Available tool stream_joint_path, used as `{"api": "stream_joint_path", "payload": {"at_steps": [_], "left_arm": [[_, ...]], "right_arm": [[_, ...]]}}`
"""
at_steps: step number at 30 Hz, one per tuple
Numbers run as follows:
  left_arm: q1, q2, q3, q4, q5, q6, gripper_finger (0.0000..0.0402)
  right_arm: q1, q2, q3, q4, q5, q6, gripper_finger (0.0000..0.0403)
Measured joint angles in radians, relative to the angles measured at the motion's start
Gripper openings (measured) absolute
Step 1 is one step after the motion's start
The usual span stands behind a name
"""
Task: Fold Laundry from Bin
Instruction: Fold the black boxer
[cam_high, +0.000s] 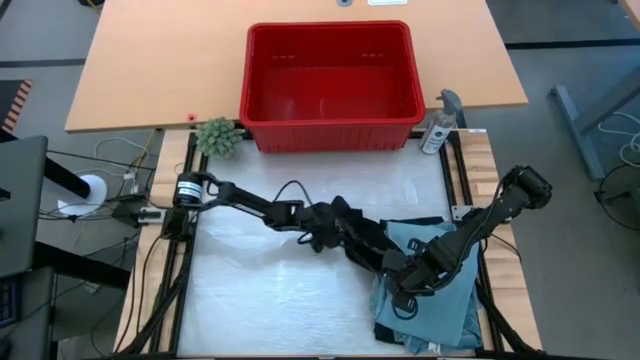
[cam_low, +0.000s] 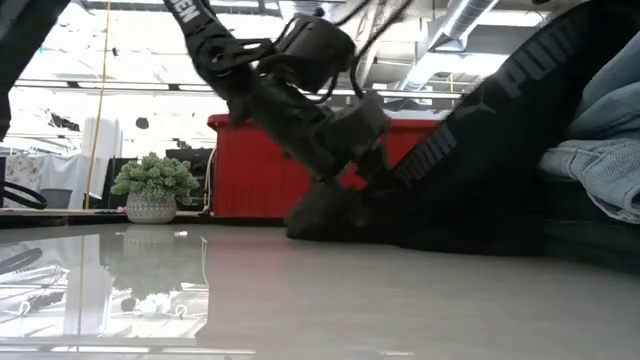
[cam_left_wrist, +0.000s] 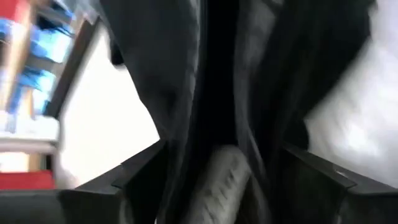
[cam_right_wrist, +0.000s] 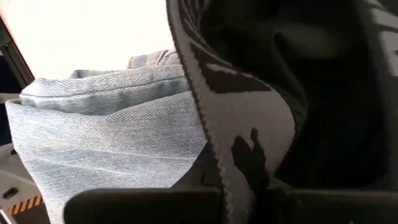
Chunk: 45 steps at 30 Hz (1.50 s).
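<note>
The red bin stands at the table's far side with nothing showing inside. A black garment with a pale lettered band stretches across the middle of the table. My right gripper is shut on it, over a pile of light blue denim pieces. My left gripper is open at the garment's other end. A ridge of black cloth stands between its fingers. Whether they touch it I cannot tell. My right gripper pinches the black garment's pale lettered band between its two fingers, coming from above and pointing steeply down. The band runs in between the fingers at their ends. The garment slants taut from the hold down to its low end on the table.
A small potted plant and a spray bottle stand at either side of the bin's near wall. The denim lies at the table's right near corner under the right arm. The white mat lies bare at the left and near side.
</note>
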Motion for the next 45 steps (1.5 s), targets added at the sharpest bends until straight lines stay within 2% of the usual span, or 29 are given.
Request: {"api": "stream_joint_path", "payload": {"at_steps": [4,11,12,20,22,25,31,34,37,42,45], "left_arm": [[0.011,-0.002,0.080,-0.178,-0.003,-0.021,0.0208],[0.016,-0.077,0.241,-0.494,0.020,-0.043,0.0028],[0.016,-0.089,0.263,-0.564,0.028,-0.043,0.0015],[0.057,-0.231,0.403,-0.913,0.095,-0.066,0.0005],[0.077,-0.272,0.419,-0.992,0.141,-0.090,0.0002],[0.106,-0.327,0.421,-1.122,0.211,-0.119,0.0003],[0.136,-0.391,0.420,-1.328,0.209,-0.156,0.0004],[0.136,-0.419,0.420,-1.386,0.213,-0.193,0.0004],[0.131,-0.439,0.420,-1.424,0.271,-0.240,0.0004],[0.137,-0.445,0.418,-1.426,0.398,-0.324,0.0004],[0.139,-0.444,0.377,-1.351,0.452,-0.346,0.0002]], "right_arm": [[0.000,0.000,0.000,-0.002,0.000,-0.002,0.0016],[-0.009,0.000,0.000,-0.014,0.000,-0.012,0.0016],[-0.014,0.000,0.000,-0.013,0.000,-0.012,0.0016],[-0.079,-0.030,0.004,0.011,0.032,-0.074,0.0016],[-0.098,-0.060,0.004,0.019,0.045,-0.093,0.0016],[-0.133,-0.135,0.004,0.017,0.085,-0.095,0.0016],[-0.246,-0.326,0.005,0.076,0.242,-0.106,0.0016],[-0.319,-0.386,0.006,0.133,0.244,-0.170,0.0016],[-0.370,-0.400,0.006,0.184,0.220,-0.256,0.0016],[-0.407,-0.342,0.006,0.204,0.151,-0.343,0.0016],[-0.412,-0.285,0.006,0.217,0.119,-0.375,0.0016]]}}
